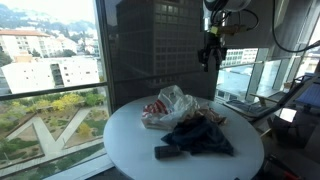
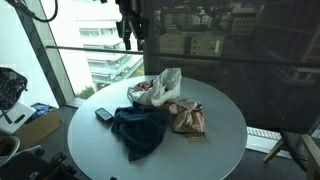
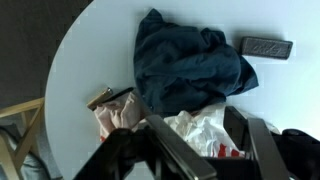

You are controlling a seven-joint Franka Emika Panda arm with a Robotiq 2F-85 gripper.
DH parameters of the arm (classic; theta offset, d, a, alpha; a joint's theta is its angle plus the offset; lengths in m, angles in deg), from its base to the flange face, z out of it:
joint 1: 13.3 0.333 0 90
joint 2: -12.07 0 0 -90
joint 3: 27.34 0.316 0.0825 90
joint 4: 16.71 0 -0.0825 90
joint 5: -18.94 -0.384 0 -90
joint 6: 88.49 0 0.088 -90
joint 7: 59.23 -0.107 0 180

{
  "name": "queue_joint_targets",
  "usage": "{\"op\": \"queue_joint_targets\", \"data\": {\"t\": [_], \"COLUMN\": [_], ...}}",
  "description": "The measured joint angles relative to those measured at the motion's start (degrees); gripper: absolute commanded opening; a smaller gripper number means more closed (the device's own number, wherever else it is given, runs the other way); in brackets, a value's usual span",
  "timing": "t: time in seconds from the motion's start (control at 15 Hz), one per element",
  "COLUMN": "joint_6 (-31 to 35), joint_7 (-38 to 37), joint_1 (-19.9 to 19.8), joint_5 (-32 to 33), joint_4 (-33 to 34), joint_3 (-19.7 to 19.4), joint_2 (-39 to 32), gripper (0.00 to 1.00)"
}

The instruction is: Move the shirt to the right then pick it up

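Observation:
The shirt is a crumpled dark blue cloth (image 1: 200,137) on the round white table (image 1: 130,140). It shows in both exterior views (image 2: 140,130) and in the wrist view (image 3: 185,65). My gripper (image 1: 209,55) hangs high above the table's back part, well clear of the shirt, also seen in an exterior view (image 2: 128,35). In the wrist view its fingers (image 3: 200,150) stand apart with nothing between them; a white plastic bag lies far below.
A white plastic bag with red print (image 1: 165,107) (image 2: 158,88) (image 3: 205,130) lies behind the shirt. A tan cloth (image 2: 187,118) (image 3: 115,115) lies beside it. A small black whiteboard eraser lies near the table's edge. Large windows (image 1: 50,60) stand close behind.

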Motion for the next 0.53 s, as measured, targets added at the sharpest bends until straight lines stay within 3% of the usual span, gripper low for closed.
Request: {"op": "queue_joint_targets", "data": {"t": [0.07, 0.2, 0.53], "joint_6": [2.5, 8.1, 22.3], "joint_7": [1.2, 3.0, 3.9], "joint_1": [-0.3, -0.7, -0.8], "joint_5": [-1.9, -3.8, -4.0], "joint_4": [-2.6, -8.0, -18.9], "joint_3": [-0.1, -0.2, -0.2], "joint_2": [-0.4, -1.3, -5.3], "gripper": [0.41, 0.89, 1.00]}}
